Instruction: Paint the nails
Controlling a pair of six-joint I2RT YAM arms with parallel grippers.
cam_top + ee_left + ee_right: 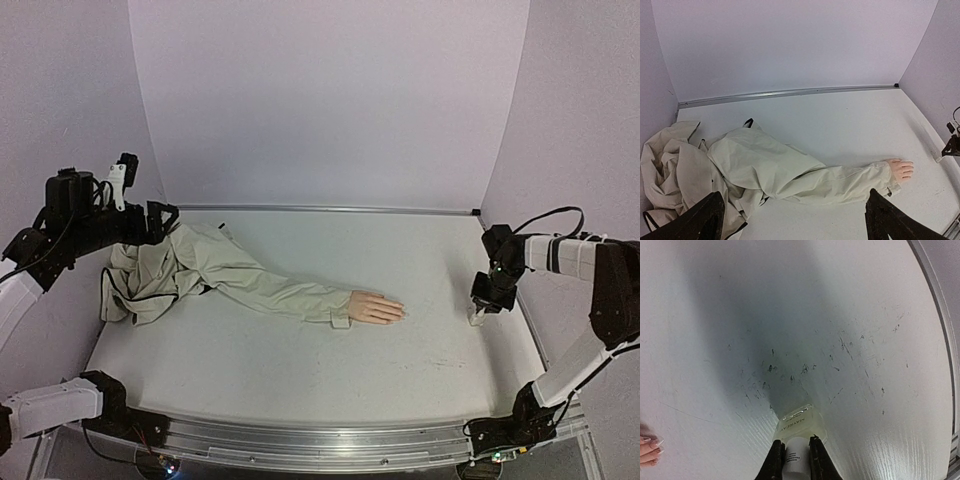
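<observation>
A peach mannequin hand lies palm down mid-table, in the sleeve of a beige jacket. It also shows in the left wrist view. Its fingertip nails show at the left edge of the right wrist view. My right gripper stands at the right of the table, shut on the white cap of a clear nail polish bottle that rests on the table. My left gripper hangs open and empty, high above the bunched jacket at the far left.
The jacket body lies crumpled at the table's far left. A metal rail runs along the back edge and the white table surface is scuffed. Purple walls close in the back and sides.
</observation>
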